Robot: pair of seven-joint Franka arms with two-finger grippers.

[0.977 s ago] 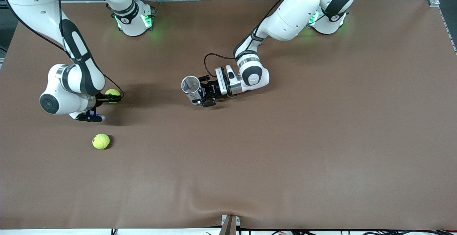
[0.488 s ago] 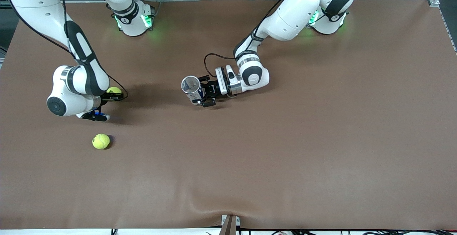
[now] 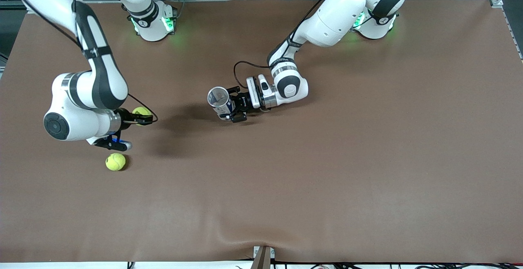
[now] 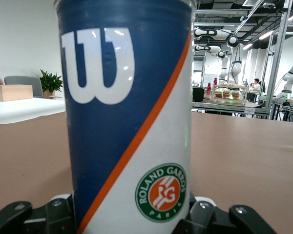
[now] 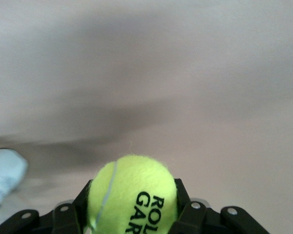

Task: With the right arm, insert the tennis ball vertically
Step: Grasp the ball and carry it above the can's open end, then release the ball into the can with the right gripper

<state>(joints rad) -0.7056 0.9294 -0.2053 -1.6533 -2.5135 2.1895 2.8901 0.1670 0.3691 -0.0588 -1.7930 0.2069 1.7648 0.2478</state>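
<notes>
My right gripper (image 3: 144, 119) clamped on tennis ball (image 5: 132, 194), lifted. Left gripper (image 3: 229, 106) grips upright can (image 3: 219, 99). Risk: ball catching can rim, or squeezing out mid-carry.

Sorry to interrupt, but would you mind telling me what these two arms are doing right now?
The right gripper is shut on a tennis ball, holding it above the table toward the right arm's end. The left gripper grips an open Wilson ball can upright near the table's middle, its mouth facing up. A second tennis ball lies loose on the table, nearer the front camera than the held one. Nothing is in the can's mouth yet.
</notes>
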